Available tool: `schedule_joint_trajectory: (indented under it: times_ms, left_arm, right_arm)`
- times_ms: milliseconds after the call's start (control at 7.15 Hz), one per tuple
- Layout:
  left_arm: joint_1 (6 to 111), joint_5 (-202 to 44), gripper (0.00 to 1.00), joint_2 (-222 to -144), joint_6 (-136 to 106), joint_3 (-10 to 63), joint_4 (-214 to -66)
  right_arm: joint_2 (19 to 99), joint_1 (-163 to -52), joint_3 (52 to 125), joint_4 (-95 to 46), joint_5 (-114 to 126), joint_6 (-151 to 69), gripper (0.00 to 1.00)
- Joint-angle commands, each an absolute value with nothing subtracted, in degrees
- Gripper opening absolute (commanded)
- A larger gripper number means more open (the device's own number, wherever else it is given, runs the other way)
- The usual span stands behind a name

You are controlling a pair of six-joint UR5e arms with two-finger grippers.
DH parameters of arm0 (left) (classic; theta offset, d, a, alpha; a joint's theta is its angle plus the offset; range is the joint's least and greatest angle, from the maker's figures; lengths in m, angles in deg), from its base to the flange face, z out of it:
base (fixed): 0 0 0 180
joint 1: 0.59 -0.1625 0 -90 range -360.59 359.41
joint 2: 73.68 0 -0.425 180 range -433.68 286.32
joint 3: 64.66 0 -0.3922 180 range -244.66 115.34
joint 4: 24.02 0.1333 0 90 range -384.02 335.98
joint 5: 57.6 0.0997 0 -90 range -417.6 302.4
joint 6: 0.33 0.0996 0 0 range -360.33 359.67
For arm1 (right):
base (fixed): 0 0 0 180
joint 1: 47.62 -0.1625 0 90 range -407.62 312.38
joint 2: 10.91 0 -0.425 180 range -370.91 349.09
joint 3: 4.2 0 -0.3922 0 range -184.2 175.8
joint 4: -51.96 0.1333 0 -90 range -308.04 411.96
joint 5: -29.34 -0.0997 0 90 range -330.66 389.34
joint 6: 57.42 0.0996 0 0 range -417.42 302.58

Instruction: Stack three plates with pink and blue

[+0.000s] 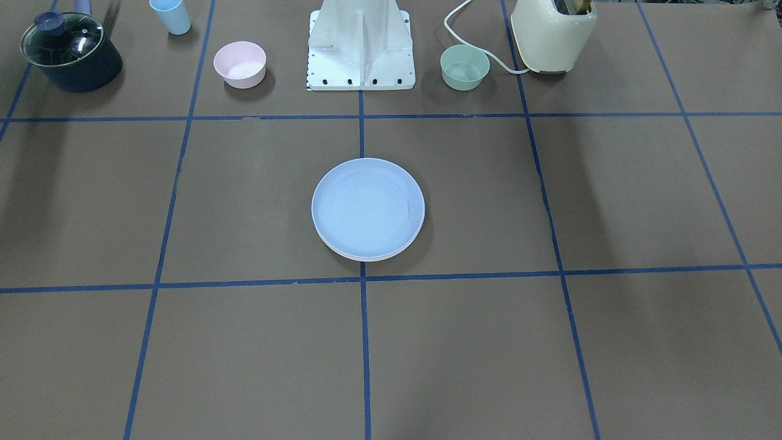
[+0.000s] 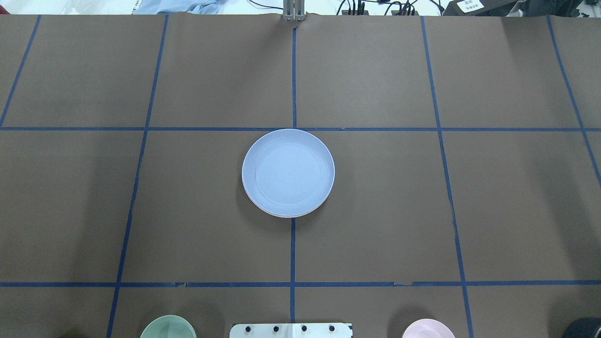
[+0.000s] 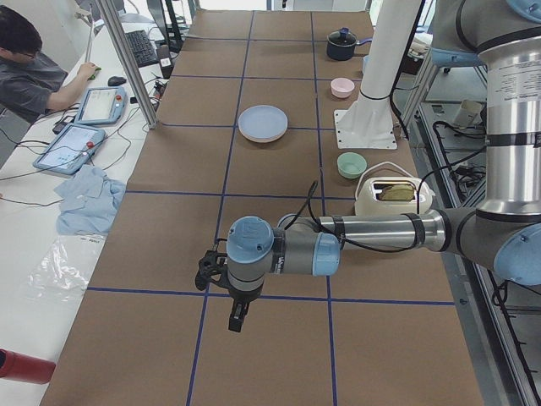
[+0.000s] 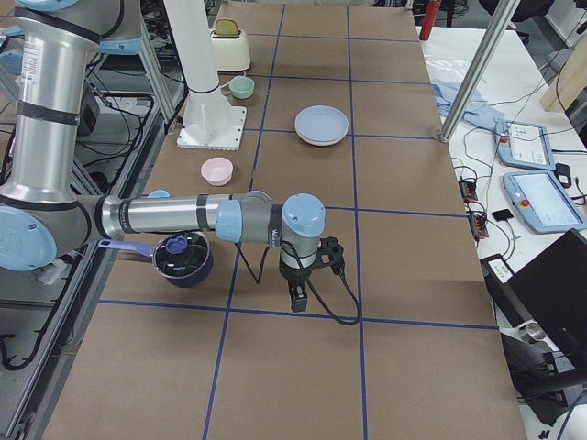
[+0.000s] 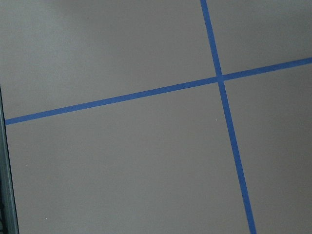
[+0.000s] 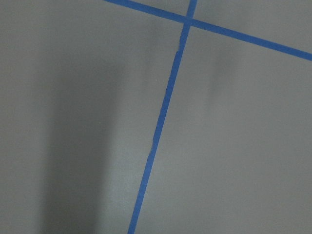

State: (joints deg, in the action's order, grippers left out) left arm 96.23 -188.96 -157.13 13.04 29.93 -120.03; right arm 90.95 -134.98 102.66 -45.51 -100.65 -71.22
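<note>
Overhead exterior, brown table [image 2: 375, 211], blue tape grid [image 2: 293, 253], stacked plates [image 2: 288, 172] central, left pincer [image 3: 238, 320], right pincer [image 4: 298, 300], opening unclear.

I see bare brown counter [image 5: 122, 165]; two blue tape lines [image 5: 112, 100] cross at upper right; dark strip [image 5: 5, 195] along left edge.

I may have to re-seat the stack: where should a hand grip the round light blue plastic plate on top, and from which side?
Probably the raised rim, one finger inside and one outside, coming straight down from above. The round light blue plastic plate lies flat, looks too wide to span, and nests on the plates beneath with no gap to slip under.
</note>
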Motion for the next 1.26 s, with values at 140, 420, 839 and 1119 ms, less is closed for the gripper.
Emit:
schedule_joint_trajectory:
  times_ms: [140, 420, 839, 1119]
  left_arm:
    - [95.39, -189.17, 1.00, -157.26, 12.07, 29.21, -119.83]
    - [92.84, -189.34, 1.00, -157.26, 5.92, 29.82, -120.26]
    - [92.84, -189.26, 1.00, -157.17, 6.52, 30.09, -120.26]
    - [92.75, -189.26, 1.00, -157.17, 6.52, 30.53, -120.18]
  right_arm:
    - [90.95, -134.98, 102.59, -45.51, -100.73, -71.22, 1.00]
    - [90.86, -134.98, 102.67, -45.51, -100.73, -71.22, 1.00]
    - [90.86, -134.98, 102.67, -45.51, -100.73, -71.22, 1.00]
    - [90.86, -134.98, 102.67, -45.51, -100.73, -71.22, 1.00]
